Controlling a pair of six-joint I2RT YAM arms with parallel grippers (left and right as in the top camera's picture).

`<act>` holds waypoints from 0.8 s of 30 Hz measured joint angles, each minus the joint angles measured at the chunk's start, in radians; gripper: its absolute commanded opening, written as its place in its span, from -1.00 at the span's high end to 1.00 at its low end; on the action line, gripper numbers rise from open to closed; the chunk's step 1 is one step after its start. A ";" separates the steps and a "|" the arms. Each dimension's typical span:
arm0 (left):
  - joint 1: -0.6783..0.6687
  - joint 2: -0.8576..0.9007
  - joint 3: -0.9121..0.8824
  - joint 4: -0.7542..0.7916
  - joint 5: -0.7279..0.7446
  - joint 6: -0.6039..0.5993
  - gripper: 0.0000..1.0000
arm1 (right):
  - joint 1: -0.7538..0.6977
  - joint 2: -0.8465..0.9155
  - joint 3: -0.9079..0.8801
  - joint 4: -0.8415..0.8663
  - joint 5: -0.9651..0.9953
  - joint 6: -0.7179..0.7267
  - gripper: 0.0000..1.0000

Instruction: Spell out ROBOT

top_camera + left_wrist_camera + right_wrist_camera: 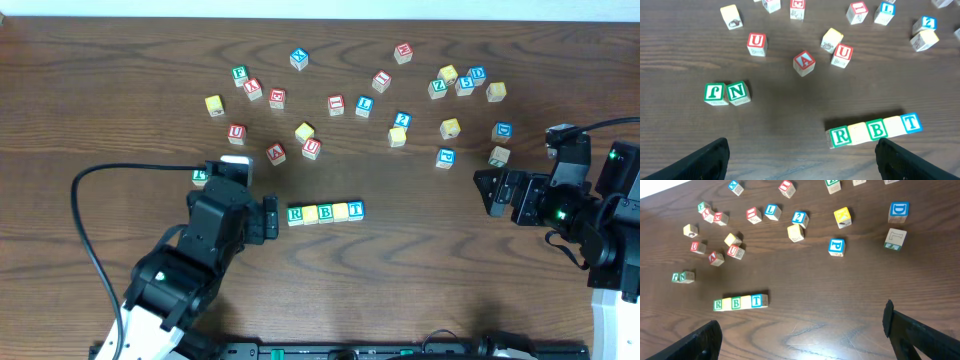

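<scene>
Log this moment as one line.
row: R cube, B cube, T cube, yellow cubes between, in line | left gripper: open, empty, beside R cube | right gripper: open, empty

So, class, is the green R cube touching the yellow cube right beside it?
Touching. The left wrist view shows the R cube flush against the yellow cube, with no gap between their sides.

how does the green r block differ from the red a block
The R block has a green letter; the A block has a red one. The R block sits at the end of a row, touching its neighbour; the A block stands alone, turned askew. Both are small wooden letter cubes.
</scene>
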 measured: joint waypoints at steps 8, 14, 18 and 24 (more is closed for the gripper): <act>0.000 -0.245 -0.070 0.079 0.023 0.000 -0.83 | 0.000 0.000 0.000 0.000 0.000 0.000 -0.98; 0.053 -0.493 -0.301 0.389 0.034 0.000 -0.83 | 0.000 0.000 0.000 0.000 0.002 0.000 -0.98; 0.148 -0.619 -0.497 0.575 0.049 0.000 -0.83 | 0.000 0.000 0.000 0.000 0.002 -0.001 -0.98; 0.261 -0.737 -0.643 0.697 0.085 0.023 -0.83 | 0.000 0.000 0.000 0.000 0.002 -0.001 -0.99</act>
